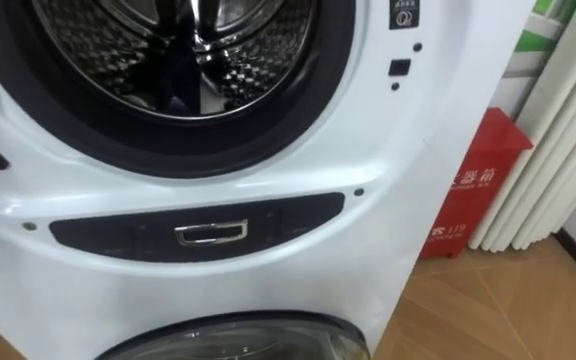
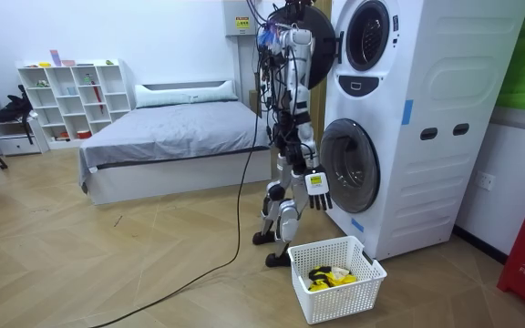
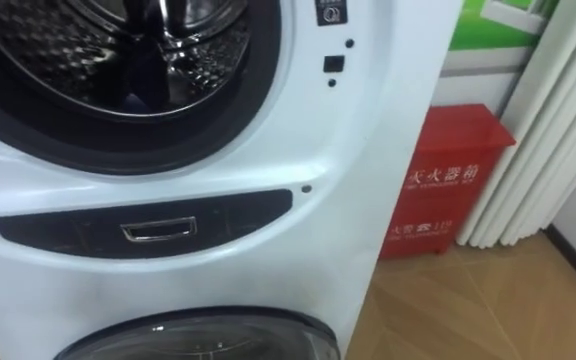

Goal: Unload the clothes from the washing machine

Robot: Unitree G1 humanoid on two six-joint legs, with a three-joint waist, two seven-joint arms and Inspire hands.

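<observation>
Glossy washing machine (image 1: pixel 268 185), metal drum (image 1: pixel 98 45) (shiny)

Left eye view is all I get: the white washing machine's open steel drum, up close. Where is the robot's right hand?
Observer: In the room view the right hand hangs low with relaxed fingers, holding nothing, beside the lower round dark-glass door.
Operator: Is anything in the basket yet?
Observer: Yes. Yellow clothing lies in the white plastic lattice basket, which stands on the wooden floor by the robot's feet.
</observation>
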